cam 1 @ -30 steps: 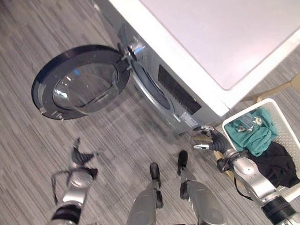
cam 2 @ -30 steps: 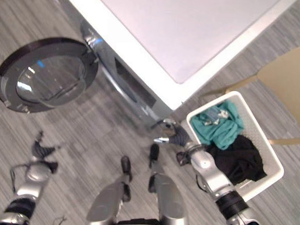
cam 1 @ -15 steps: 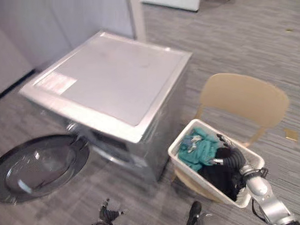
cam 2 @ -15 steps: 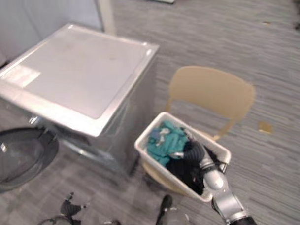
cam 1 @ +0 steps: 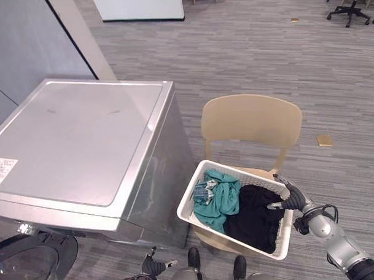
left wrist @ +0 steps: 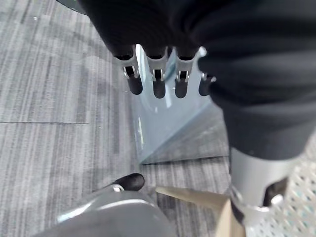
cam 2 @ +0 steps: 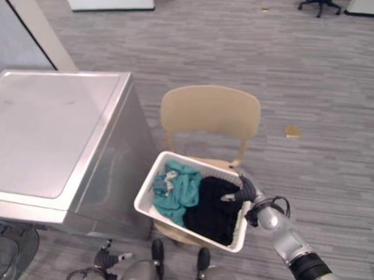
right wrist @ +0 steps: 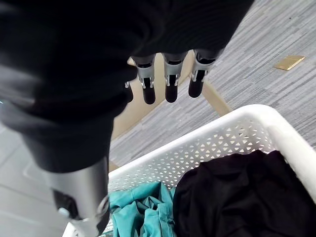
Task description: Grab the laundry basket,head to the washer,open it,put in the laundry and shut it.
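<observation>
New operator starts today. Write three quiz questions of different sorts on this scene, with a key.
1. True or false: the basket sits on the chair.
2. Which lies nearer the washer: (a) the teal cloth, (b) the black cloth?
3. Fill in: the right hand is over the basket's ___ rim, away from the washer.

Key: 1 true; 2 a; 3 far. The left hand, low by the washer, is open.

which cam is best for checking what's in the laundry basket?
Left eye view: whole laundry basket from above, teal garment beside black garment. Right eye view matches it. Right wrist view shows one rim corner and part of both garments.
</observation>
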